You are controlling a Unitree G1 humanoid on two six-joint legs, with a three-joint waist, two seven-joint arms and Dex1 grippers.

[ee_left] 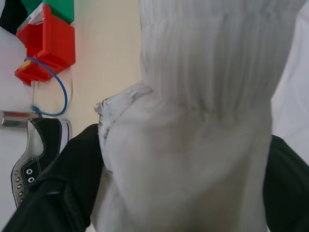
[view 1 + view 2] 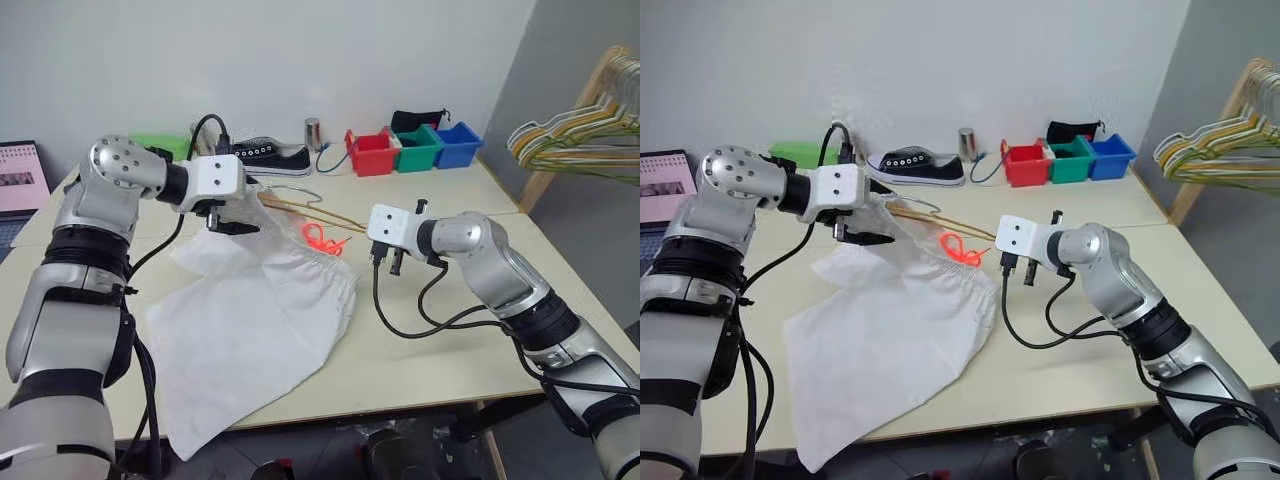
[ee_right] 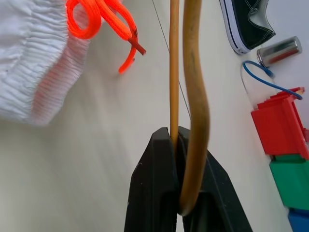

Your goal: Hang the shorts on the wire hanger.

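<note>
The large white thin-fabric shorts [image 2: 255, 325] lie spread on the pale wooden table [image 2: 440, 340], one corner drooping over the near edge; their gathered waistband is lifted at the far side, and the bright orange drawstring [image 2: 322, 238] curls on the tabletop just beside that waistband. The left gripper [image 2: 232, 222] has its two black fingers [image 1: 67, 193] set wide around a thick bunch of that waistband, closing on the cloth between them; the right gripper [image 2: 1020, 266], near the drawstring, is pressed shut on the thin golden-yellow wire hanger [image 3: 174, 72], which slants from it across toward the raised waistband. The black canvas shoe [image 2: 272, 156] sits well beyond the shorts. The fabric looks light and limp, so it will likely sag and slide off a smooth wire; the ribbed elastic waistband seems the surest hold, being thicker and less slippery than the legs; the hanger looks springy and may twist in a narrow pinch.
</note>
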